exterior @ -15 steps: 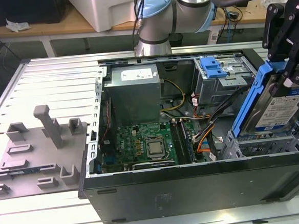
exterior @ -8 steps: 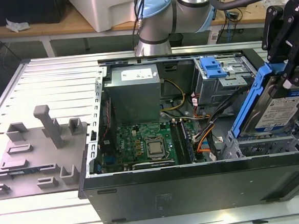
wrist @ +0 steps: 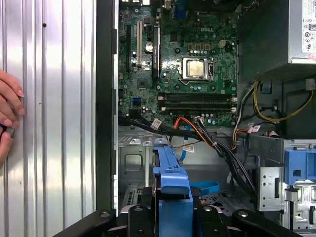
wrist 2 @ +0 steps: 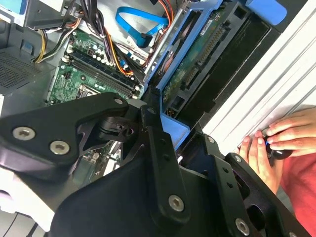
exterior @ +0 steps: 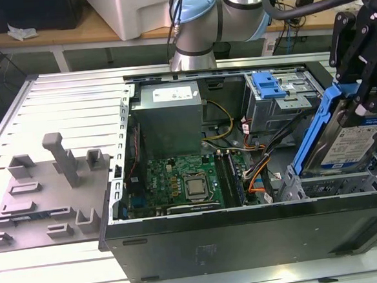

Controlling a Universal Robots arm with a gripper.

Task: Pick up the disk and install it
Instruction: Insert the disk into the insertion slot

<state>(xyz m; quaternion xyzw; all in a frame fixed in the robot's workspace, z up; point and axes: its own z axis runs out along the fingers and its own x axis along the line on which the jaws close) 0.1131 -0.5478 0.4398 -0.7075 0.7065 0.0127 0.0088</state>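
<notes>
Where the exterior view's left edge cuts it off, you see a grey moulded plastic fixture with upright posts and shallow pockets. It lies on the table, a surface of ribbed aluminium slats. Beside it, across the table's middle, the open computer case turns a black sheet-metal wall toward the camera.

Along the case's far edge sits a boxy grey metal power supply with a white sticker. Nearer lies the green motherboard with its square silver processor. Bundled black, orange and yellow cables hide the board's edge on the exterior view's right. Behind them a bare blue plastic tab tops a metal cage.

At the case's end on the exterior view's right, your gripper, black and partly out of frame, clamps the blue plastic bracket of the disk. The flat silver drive hangs tilted over the metal bay. You cannot tell whether its lower edge touches the bay.

In the second wrist view a person's hand rests on the table slats beside the case. It holds something small and dark that is hard to make out.
</notes>
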